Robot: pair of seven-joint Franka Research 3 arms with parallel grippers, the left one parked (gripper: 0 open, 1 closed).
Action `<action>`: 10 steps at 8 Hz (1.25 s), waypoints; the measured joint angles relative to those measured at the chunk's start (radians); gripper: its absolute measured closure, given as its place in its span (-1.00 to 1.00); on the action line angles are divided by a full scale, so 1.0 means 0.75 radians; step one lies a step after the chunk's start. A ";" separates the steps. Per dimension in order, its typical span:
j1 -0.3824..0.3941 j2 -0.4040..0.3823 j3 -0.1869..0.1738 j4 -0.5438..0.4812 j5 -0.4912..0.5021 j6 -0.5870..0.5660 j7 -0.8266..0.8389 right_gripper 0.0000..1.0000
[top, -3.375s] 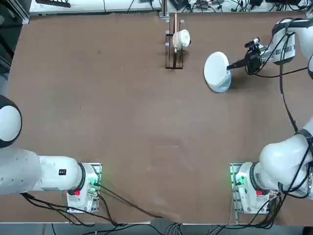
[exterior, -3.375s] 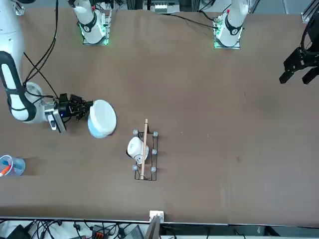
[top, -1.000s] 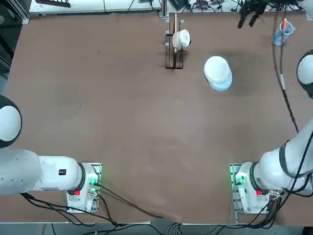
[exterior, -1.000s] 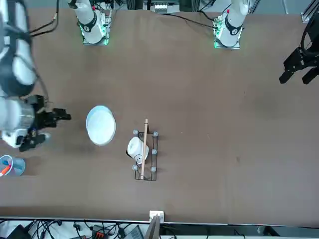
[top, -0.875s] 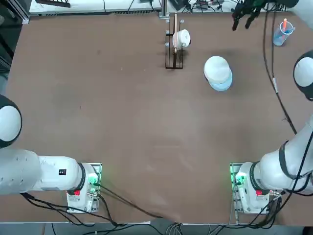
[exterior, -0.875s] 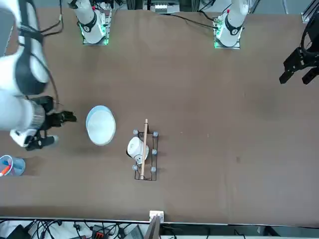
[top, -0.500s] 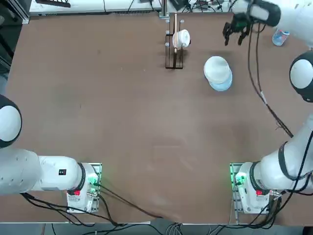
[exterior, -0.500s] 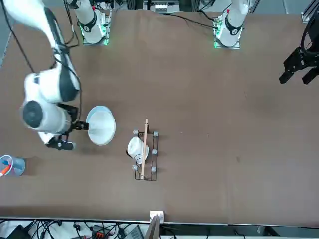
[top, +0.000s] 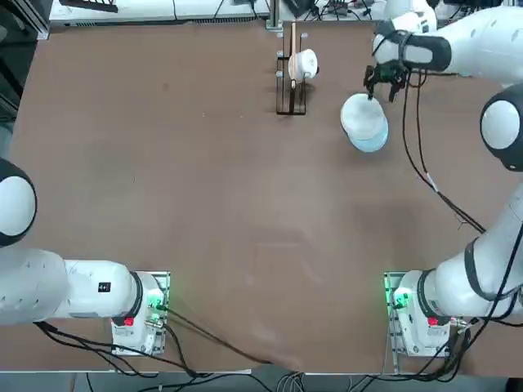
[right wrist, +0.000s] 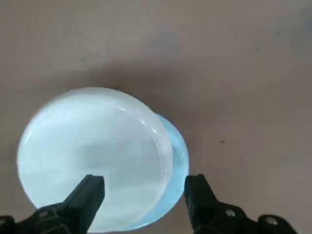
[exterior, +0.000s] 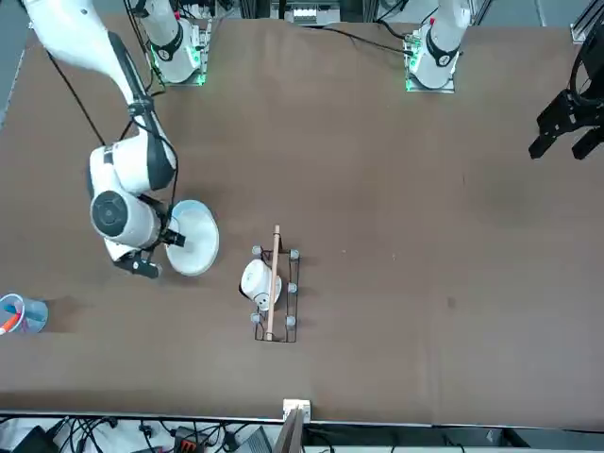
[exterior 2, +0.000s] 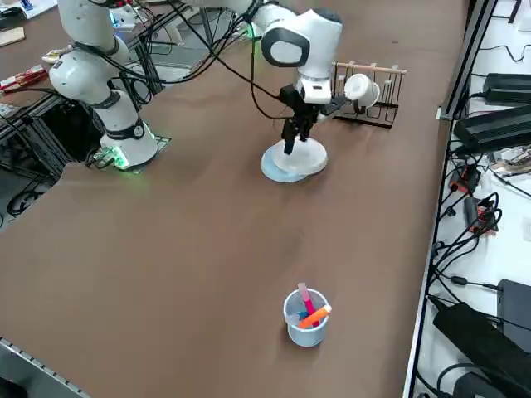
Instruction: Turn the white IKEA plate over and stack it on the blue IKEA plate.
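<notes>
While a metal rack [top: 291,73] holding a white cup [top: 306,64] stands nearby at the tabletop's [top: 204,204] far edge, the white IKEA plate [top: 362,113] lies flat, rim down, slightly off-centre on the blue IKEA plate [top: 372,143]. Right gripper [right wrist: 144,195] hovers over both, jaws wide and empty.

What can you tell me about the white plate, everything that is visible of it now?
The white plate is small, round and plain, and looks like smooth plastic. It lies flat on top of the blue plate, shifted a little so that a blue crescent shows at one side. Whether it faces up or down cannot be told. The right gripper hangs open just above its edge, not touching it.
</notes>
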 joint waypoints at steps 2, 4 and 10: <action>-0.001 0.003 -0.017 -0.073 -0.001 0.064 0.027 -1.00; -0.003 0.005 -0.029 -0.125 -0.001 0.099 0.033 -1.00; -0.081 0.000 -0.035 -0.259 -0.009 0.249 0.021 -1.00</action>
